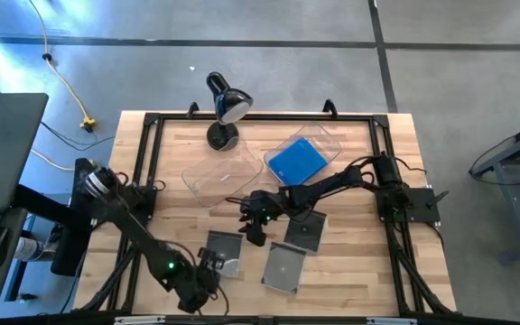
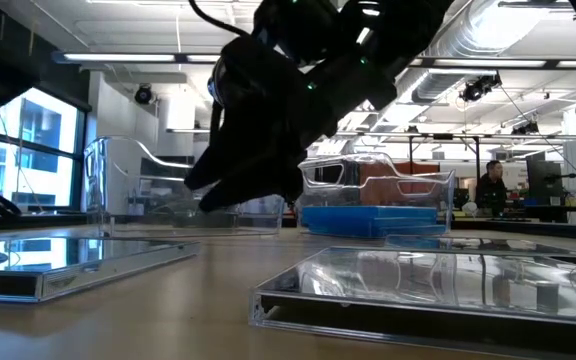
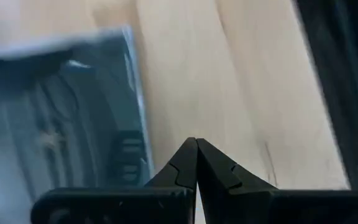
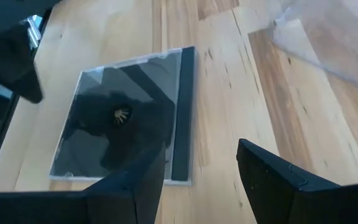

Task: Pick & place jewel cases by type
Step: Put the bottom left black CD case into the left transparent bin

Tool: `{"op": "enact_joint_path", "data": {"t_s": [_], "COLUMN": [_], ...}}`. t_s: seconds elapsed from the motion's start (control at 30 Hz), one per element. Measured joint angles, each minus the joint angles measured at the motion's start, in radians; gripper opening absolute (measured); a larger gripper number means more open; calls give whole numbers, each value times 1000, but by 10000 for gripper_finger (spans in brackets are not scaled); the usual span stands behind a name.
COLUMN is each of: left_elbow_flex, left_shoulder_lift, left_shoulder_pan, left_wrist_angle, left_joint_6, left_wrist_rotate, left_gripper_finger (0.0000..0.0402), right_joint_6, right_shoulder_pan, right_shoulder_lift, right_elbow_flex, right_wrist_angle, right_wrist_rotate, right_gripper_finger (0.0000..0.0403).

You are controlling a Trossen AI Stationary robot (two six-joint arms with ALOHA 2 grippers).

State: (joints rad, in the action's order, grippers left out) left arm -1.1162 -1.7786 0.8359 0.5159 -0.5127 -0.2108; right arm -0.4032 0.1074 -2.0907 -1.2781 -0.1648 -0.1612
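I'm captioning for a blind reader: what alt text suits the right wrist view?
The right gripper, jaws open and empty, hovers over a dark grey clear-lidded square jewel case lying flat on the pale wooden table. A clear plastic bin's edge shows farther off.

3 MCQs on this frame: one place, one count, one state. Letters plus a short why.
1. Where do the blue cases lie?
A. in a clear bin
B. bare table
C. in the right claw

2. How many dark cases lie on the table?
A. one
B. three
C. five

3. How does the right claw stand?
A. shut on a case
B. open and empty
C. out of view

Key:
1 A: the blue shows inside the bin's walls.
2 B: the high view shows three.
3 B: its wrist view shows spread fingers with nothing between.
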Motion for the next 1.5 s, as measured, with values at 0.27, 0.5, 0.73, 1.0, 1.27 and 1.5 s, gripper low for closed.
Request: {"op": "enact_joint_path", "data": {"t_s": [0.27, 0.5, 0.73, 1.0, 1.27, 1.5], "left_elbow_flex": [-3, -4, -3, -1, 0, 1], "left_shoulder_lift": [-69, -69, -69, -70, -71, -72], "left_shoulder_pan": [16, 9, 9, 9, 9, 8], "left_wrist_angle": [34, 133, 209, 217, 227, 314], "left_joint_6": [-56, -80, -113, -91, -87, -94], "left_wrist_rotate": [-9, -17, -23, -42, -45, -51], "left_gripper_finger": [0, 0, 0, 0, 0, 0], "right_joint_6": [-19, -96, -95, -95, -96, -96], "right_shoulder_pan": [0, 0, 1, 0, 5, 6], "right_shoulder_lift": [0, 0, 0, 0, 0, -36], "right_elbow_flex": [0, 0, 0, 0, 0, 0], "right_wrist_angle": [14, 13, 27, 33, 33, 19], "right_wrist_rotate": [18, 10, -3, 43, 42, 14], "right_gripper_finger": [186, 186, 186, 186, 186, 186]}}
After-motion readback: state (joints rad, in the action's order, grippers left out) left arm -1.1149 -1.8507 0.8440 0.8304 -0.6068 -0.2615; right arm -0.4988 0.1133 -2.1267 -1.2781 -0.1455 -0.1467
